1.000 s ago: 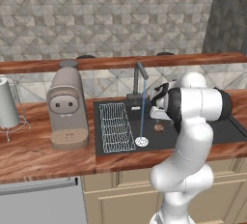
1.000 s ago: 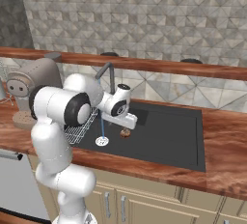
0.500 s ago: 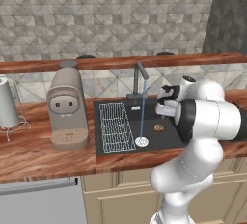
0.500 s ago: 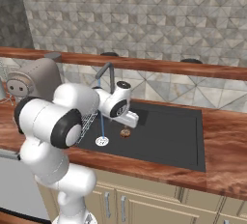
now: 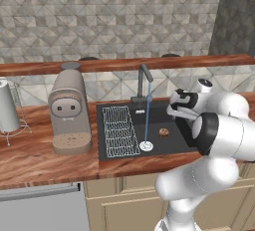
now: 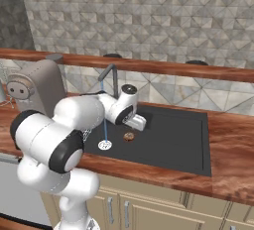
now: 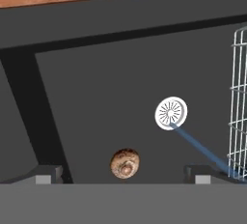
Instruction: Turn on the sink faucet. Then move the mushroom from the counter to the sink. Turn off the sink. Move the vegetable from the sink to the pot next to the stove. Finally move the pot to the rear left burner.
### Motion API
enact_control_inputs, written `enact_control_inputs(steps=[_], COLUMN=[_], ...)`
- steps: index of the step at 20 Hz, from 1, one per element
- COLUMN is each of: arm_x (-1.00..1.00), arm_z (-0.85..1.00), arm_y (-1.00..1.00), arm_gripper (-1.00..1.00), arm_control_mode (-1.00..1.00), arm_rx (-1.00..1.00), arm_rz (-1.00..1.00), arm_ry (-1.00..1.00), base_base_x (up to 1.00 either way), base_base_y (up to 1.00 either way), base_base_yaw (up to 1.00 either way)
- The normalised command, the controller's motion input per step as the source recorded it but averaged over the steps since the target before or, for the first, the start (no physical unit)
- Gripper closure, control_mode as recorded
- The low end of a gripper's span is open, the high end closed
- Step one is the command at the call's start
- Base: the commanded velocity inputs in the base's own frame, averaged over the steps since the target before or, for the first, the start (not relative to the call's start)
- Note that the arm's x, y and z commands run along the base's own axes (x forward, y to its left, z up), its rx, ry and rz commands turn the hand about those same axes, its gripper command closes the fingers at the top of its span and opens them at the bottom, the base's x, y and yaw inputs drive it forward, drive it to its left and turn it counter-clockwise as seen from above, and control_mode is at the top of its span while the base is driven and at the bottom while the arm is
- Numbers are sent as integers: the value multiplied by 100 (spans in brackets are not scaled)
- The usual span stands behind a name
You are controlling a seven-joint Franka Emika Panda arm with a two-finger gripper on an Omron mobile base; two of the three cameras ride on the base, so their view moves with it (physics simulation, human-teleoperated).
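We see mushroom [image 7: 125, 164]: small, brown, round cap, on sink [image 7: 96, 102] floor, below spread gripper [image 7: 124, 174], between fingertips.

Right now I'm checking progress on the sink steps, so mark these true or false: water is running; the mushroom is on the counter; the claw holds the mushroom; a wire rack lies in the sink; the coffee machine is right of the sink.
1. Water runs from the faucet to the drain. True.
2. The mushroom is on the counter. False: it lies on the sink floor, beside the drain.
3. The claw holds the mushroom. False: it is open above it, with nothing between the fingertips.
4. A wire rack lies in the sink's left part. True.
5. The coffee machine stands right of the sink. False: it stands to the left.
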Motion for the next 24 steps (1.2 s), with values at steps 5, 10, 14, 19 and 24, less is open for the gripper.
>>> enact_control_inputs(steps=[5, 10, 14, 19, 24], arm_x=[0, -1, 0, 0, 0], arm_z=[0, 1, 8, 10, 3], arm_y=[-19, -32, -21, -14, -7], arm_gripper=[-100, -100, -100, -100, -100], arm_control_mode=[-100, -100, -100, -100, -100], arm_rx=[1, 15, 24, 34, 29], arm_rz=[0, -11, -14, -19, -9], arm_ry=[0, 0, 0, 0, 2], base_base_x=[0, 0, 0, 0, 0], base_base_y=[0, 0, 0, 0, 0], base_base_yaw=[0, 0, 0, 0, 0])
